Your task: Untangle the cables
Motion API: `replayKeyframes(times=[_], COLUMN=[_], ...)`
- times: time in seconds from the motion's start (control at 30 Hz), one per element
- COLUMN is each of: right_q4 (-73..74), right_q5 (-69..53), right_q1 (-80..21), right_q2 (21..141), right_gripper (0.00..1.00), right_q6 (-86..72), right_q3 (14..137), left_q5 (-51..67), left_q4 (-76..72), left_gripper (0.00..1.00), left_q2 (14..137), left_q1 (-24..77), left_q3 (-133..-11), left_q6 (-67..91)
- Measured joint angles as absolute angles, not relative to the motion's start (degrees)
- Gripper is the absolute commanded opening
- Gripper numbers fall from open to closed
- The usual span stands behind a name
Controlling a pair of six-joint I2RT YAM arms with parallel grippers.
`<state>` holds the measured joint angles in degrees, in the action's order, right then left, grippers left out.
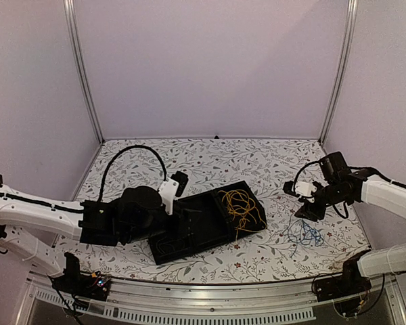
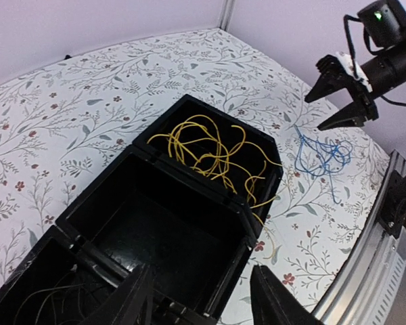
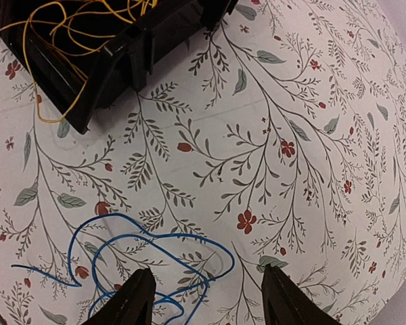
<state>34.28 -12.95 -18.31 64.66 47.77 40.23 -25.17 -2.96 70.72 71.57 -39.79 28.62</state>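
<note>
Cables (image 1: 242, 211) were found largely separated by colour. The yellow cable (image 2: 206, 145) lay bundled in the far right compartment of the black three-part box (image 2: 189, 177), with a loop or two hanging over its right rim. Thin black wires (image 2: 44, 301) sat in the left compartment. The middle compartment (image 2: 142, 230) held nothing. The blue cable (image 3: 145, 254) lay in loose loops on the surface (image 1: 210, 159), to the right of the box and apart from it. In my judgement the sorting was well advanced; the blue cable remained outside the box, and each bundle was coiled on itself.

The left tool (image 2: 201, 284) hung over the near edge of the box, fingers apart, nothing between them. The right tool (image 3: 206, 294) hovered just above the blue cable, fingers spread wide, gripping and touching nothing.
</note>
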Motion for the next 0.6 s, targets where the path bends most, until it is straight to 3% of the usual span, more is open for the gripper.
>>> replayKeyframes(times=[0.47,0.6], right_q4=[28.5,25.5], right_q5=[-8.1,-8.7], right_q1=[-18.3,-18.3], right_q2=[80.1,81.4], right_gripper=[0.51,0.19], right_q6=[53.6,54.4], right_q3=[42.0,42.0], left_q5=[-17.1,-17.3], left_q4=[-13.0,-14.7], left_gripper=[0.52,0.56], left_q2=[84.8,88.5], left_q1=[75.7,75.7], left_q3=[-46.9,-49.3], left_q6=[24.9,24.6])
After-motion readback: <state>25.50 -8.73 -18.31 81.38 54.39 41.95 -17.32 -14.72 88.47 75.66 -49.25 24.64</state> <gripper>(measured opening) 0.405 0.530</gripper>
